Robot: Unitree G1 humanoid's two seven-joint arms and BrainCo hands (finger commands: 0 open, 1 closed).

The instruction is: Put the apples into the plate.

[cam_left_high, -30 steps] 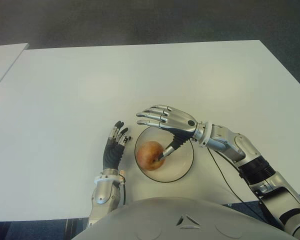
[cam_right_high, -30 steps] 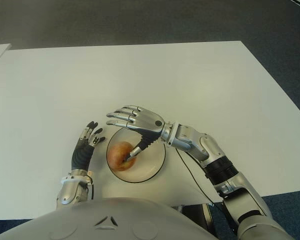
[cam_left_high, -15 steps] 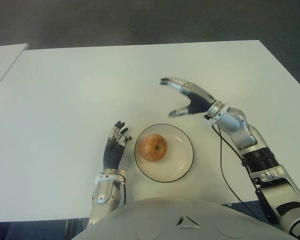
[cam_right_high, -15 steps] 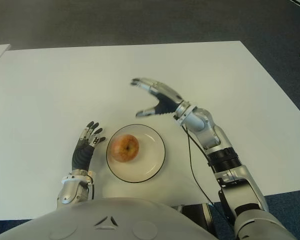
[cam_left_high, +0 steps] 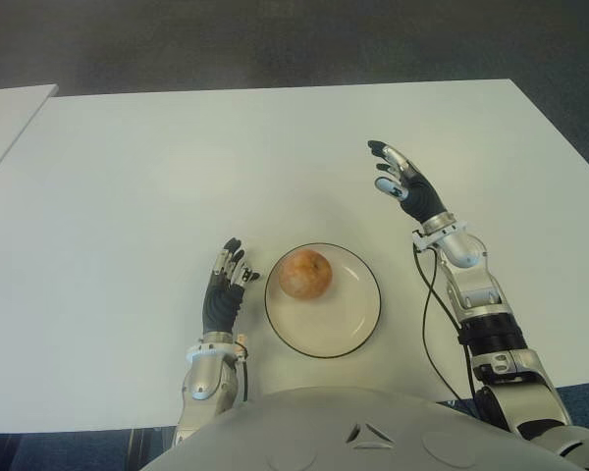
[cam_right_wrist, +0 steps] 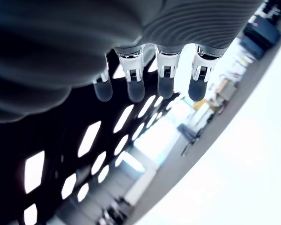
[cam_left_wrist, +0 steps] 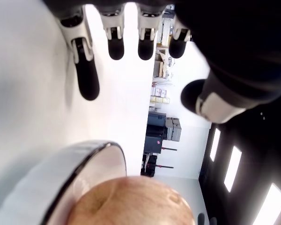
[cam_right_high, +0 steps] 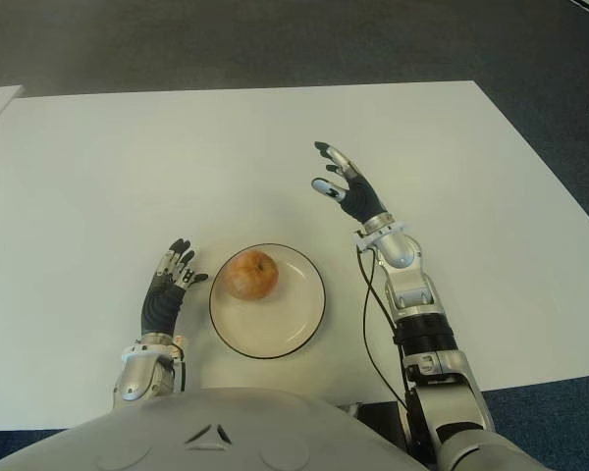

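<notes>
I see one apple (cam_left_high: 305, 274) seated in the white plate (cam_left_high: 348, 329), toward its far-left rim. My right robot hand (cam_left_high: 404, 184) is raised beyond the plate, fingers apart, holding nothing. My left robot hand (cam_left_high: 223, 294) shows just left of the plate, fingers extended, empty. Risk: the apple sits off-centre; nudging the plate could roll it onto the tabletop (cam_left_high: 128, 196).

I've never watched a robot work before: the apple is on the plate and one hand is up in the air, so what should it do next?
Probably just bring the right hand down beside the plate and stop. The only apple in view already sits on the plate, the right hand is open, holds nothing and is clear of the plate, and the left hand shows open just left of the plate. No other apple shows on the table.
</notes>
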